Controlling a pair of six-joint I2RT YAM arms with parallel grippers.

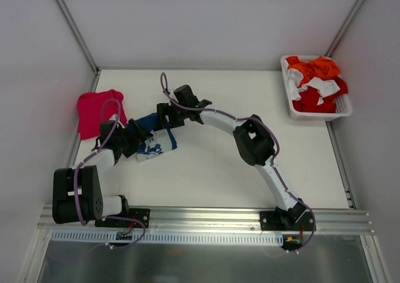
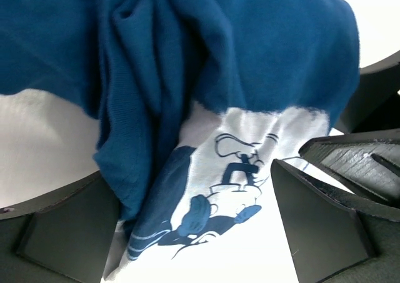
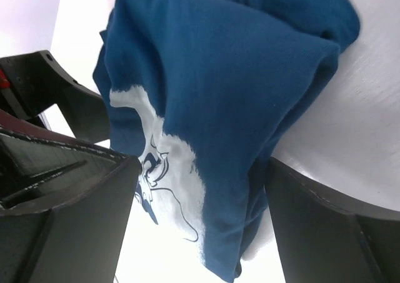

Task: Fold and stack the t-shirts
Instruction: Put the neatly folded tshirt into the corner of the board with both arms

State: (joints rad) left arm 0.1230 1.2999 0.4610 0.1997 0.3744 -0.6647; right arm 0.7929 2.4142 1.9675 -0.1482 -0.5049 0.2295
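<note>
The dark blue t-shirt (image 1: 156,143), with a white cartoon print, lies bunched on the table left of centre. My left gripper (image 1: 133,138) comes at it from the left and my right gripper (image 1: 167,117) from behind. In the left wrist view the blue t-shirt (image 2: 206,64) hangs into the open left gripper (image 2: 197,233), its printed part between the wide fingers (image 2: 319,227). In the right wrist view a folded edge of the blue t-shirt (image 3: 231,108) lies between the wide-apart fingers (image 3: 62,220) of the open right gripper (image 3: 200,233). The pinkish-red t-shirt (image 1: 94,111) lies folded at the table's left edge.
A white basket (image 1: 300,113) at the back right holds orange, white and red cloth. Metal frame posts and white walls bound the table on both sides. The left arm's cable loops over the pinkish-red t-shirt.
</note>
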